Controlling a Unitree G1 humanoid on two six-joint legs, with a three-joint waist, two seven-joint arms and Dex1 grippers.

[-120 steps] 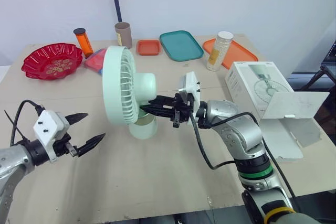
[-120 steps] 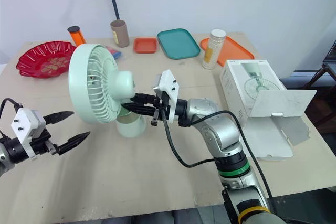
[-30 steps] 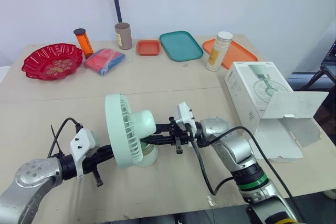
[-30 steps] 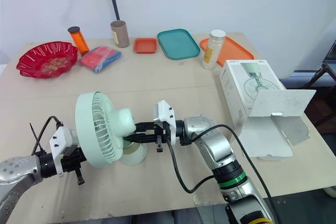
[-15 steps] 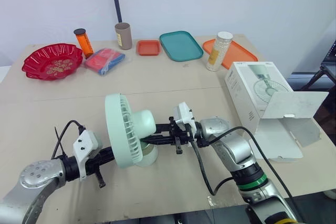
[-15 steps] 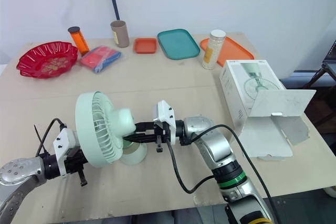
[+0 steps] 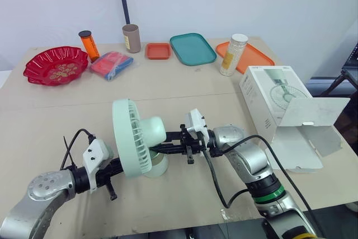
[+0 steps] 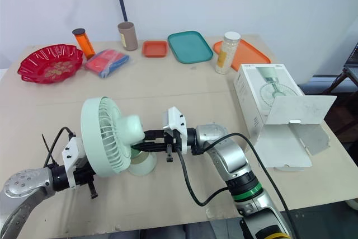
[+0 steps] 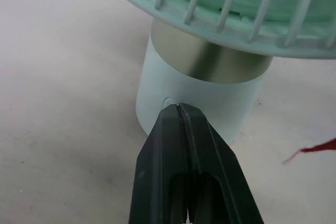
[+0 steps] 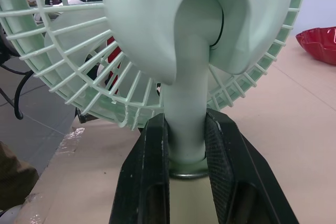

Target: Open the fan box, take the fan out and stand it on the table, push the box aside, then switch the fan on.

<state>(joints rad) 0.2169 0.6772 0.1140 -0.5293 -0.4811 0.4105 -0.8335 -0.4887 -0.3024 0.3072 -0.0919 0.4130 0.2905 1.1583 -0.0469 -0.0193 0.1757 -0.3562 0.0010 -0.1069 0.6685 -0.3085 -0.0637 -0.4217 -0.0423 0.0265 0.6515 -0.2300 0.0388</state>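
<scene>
Mint-green fan (image 7: 137, 138): upright on its round base, near the front of the table (image 7: 184, 82). White fan box (image 7: 274, 96): flap open, at fan's 3 o'clock, well apart.

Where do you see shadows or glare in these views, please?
Left eye view: even light, only faint soft shadows on the table under the fan. Left wrist view: a dull sheen on the metal band of the fan's base, no harsh glare.

mint fan (image 7: 150, 132), wht box (image 7: 267, 98), red bowl (image 7: 55, 65)
</scene>
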